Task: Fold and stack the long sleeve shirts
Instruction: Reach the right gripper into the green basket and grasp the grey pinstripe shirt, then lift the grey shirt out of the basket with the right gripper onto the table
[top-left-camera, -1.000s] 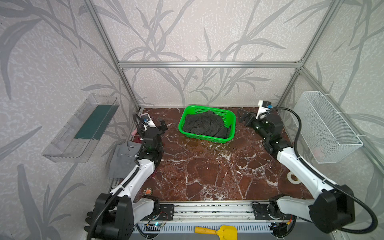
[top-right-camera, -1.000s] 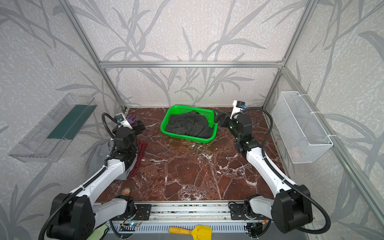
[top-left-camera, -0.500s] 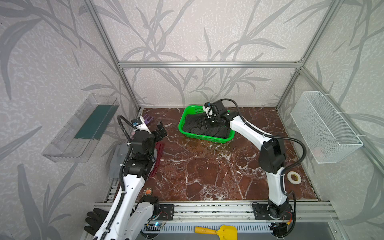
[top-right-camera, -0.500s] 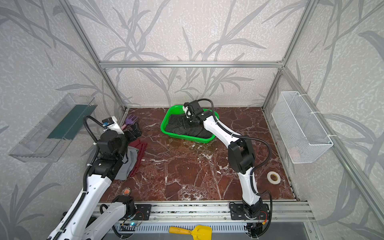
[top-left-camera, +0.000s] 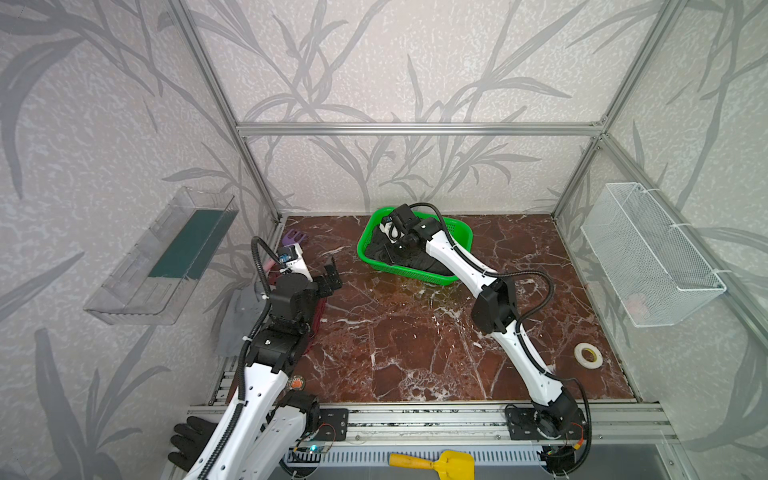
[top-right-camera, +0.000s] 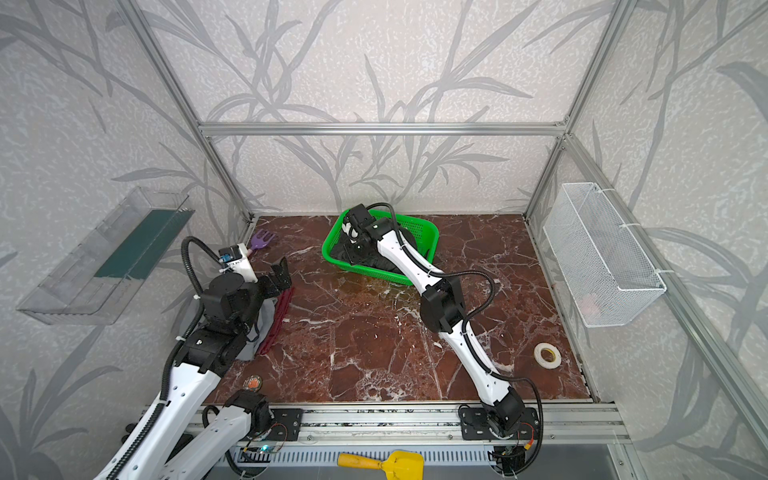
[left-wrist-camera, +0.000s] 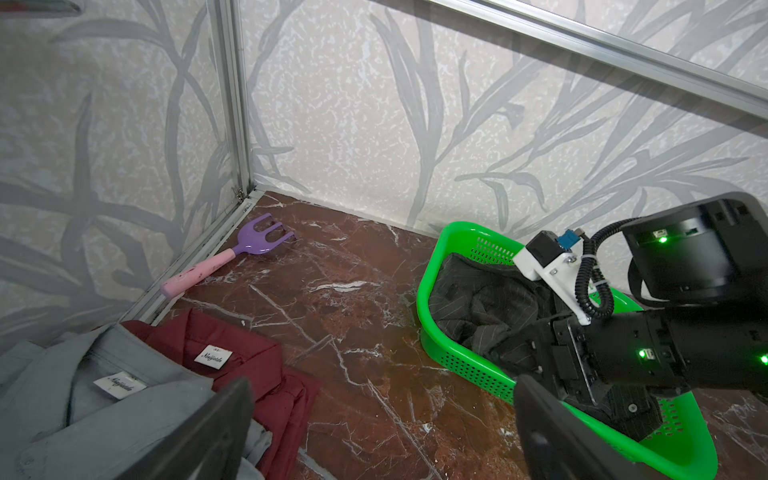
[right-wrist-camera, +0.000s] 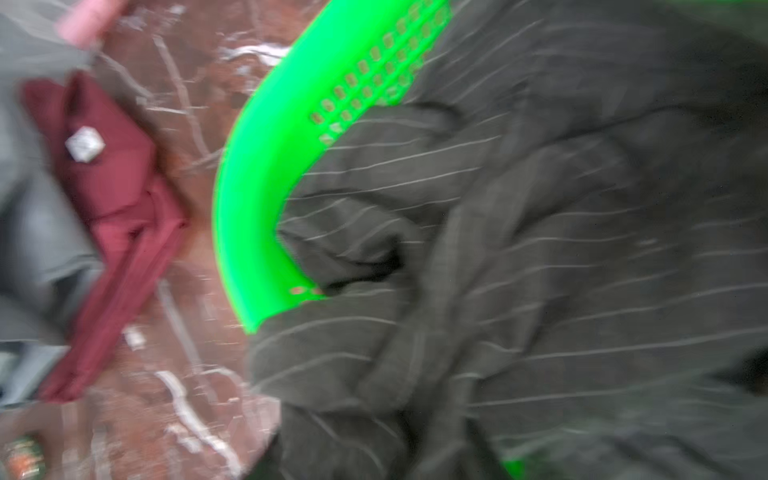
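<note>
1. Swinging across from the right side of both top views, the right arm now stretches toward the upper centre of the frame. The right gripper (top-left-camera: 390, 251) sits down inside the green basket (top-left-camera: 409, 275). The left arm still hovers over the clothes at the left edge.
2. The pinstriped shirt (left-wrist-camera: 482, 307) lies as a crumpled heap in that basket, directly under and around the right gripper. It fills most of the right wrist view (right-wrist-camera: 540, 249), and one fold spills over the rim.
3. The heap shows no clear long axis. The basket itself runs from upper left to lower right in a top view.
4. The right gripper is the nearer tool by far and touches the cloth. Its fingertips are buried or blurred, so it cannot be told whether they are spread or pinching fabric.
5. The left gripper (left-wrist-camera: 382, 386) is spread wide and holds nothing. It hovers above the grey shirt (left-wrist-camera: 83, 415) and the dark red shirt (left-wrist-camera: 232, 345), well apart from the basket and to its lower left.
6. Judged from this, the coming move is a lift of the pinstriped shirt out toward the open floor.
</note>
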